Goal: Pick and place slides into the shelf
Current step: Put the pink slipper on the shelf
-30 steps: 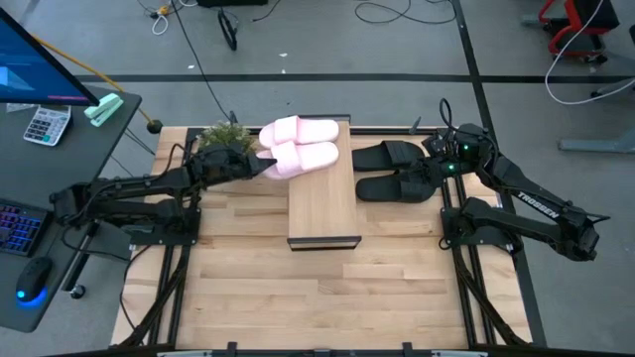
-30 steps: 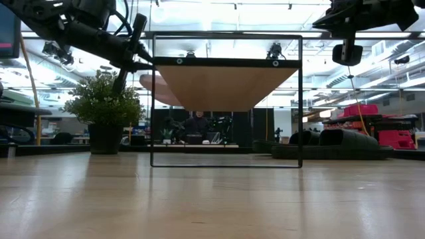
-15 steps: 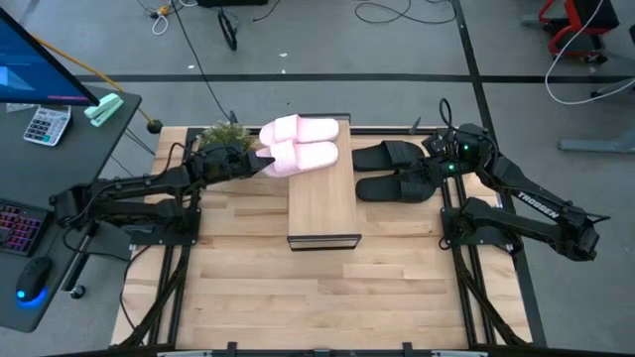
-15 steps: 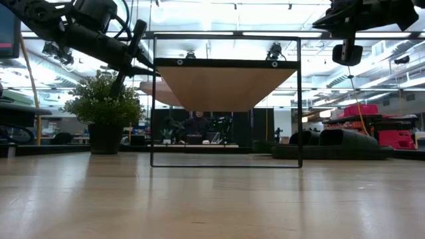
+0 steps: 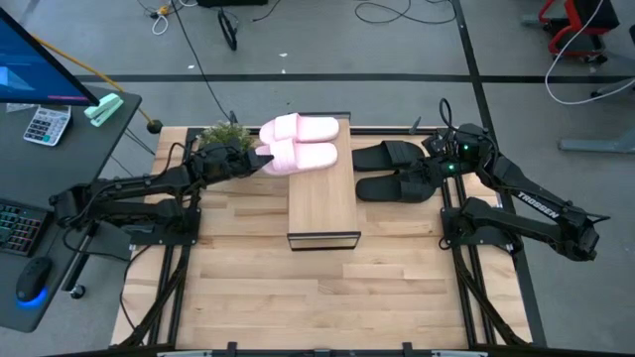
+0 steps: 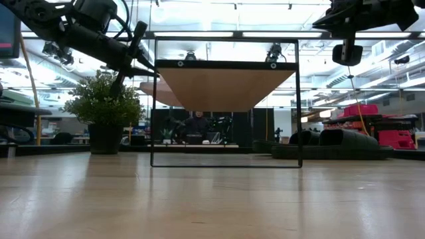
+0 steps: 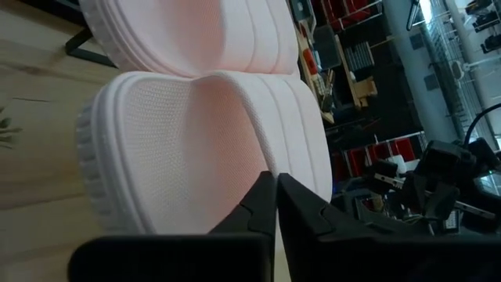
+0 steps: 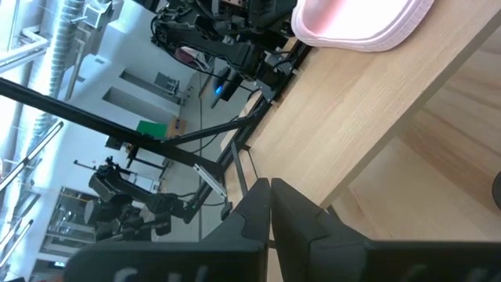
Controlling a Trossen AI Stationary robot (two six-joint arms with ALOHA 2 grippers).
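Pink slides [image 5: 300,145] sit on the shelf [image 5: 323,193] top, far end. Left hand [image 5: 260,159] closed, empty, right at the toe: could nudge it off. Black slides [image 5: 395,171] on desk beside shelf; right hand [image 5: 434,157] closed above them, empty.

Floor: I see grey concrete [image 5: 327,40] with black cables.
Side desk: calculator [image 5: 46,125], keyboard [image 5: 18,228], mouse [image 5: 32,281].
Ceiling: long light strips [image 6: 199,34].
Plant: potted, green [image 6: 103,109].

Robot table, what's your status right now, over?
Left tool shut beside pink slides on shelf. Right tool shut over black slides. Nothing blocking.
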